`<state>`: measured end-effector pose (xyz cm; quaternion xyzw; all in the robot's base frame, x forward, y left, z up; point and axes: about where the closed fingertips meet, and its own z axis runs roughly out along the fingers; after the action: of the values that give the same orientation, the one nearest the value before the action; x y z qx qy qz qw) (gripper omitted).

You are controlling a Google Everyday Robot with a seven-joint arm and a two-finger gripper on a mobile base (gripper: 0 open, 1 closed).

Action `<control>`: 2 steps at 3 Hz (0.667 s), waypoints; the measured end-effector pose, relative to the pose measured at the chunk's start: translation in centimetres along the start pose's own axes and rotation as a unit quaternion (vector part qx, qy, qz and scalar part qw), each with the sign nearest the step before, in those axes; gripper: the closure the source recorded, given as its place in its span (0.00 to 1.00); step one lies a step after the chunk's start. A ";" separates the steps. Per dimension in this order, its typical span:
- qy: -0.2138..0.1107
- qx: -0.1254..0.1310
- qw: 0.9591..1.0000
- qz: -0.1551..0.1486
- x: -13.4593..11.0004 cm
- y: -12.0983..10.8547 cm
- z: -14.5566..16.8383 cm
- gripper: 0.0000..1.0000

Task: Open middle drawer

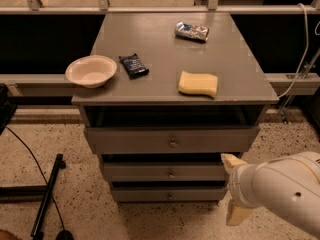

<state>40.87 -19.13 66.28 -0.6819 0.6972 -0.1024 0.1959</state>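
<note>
The grey cabinet (175,54) has three drawers stacked under its top. The middle drawer (150,172) is a low flat grey front with a small round knob (171,174) at its centre, and it sits shut. My gripper (235,189) is at the lower right, in front of the right end of the middle drawer, well right of the knob. One cream finger (232,161) points up-left and the other (239,215) hangs below; they stand wide apart and hold nothing.
The taller top drawer (172,141) and the narrow bottom drawer (167,194) are shut. On top lie a cream bowl (91,70), a dark packet (133,65), a yellow sponge (198,83) and a silver bag (192,31). A black stand (47,194) lies on the floor at left.
</note>
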 end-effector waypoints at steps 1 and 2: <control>0.019 0.008 0.999 -0.029 2.5 1.5 2.6 0.00; 0.026 0.015 0.998 -0.047 2.9 1.2 2.6 0.00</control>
<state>40.90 -21.60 63.10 -0.7077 0.6678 -0.1395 0.1835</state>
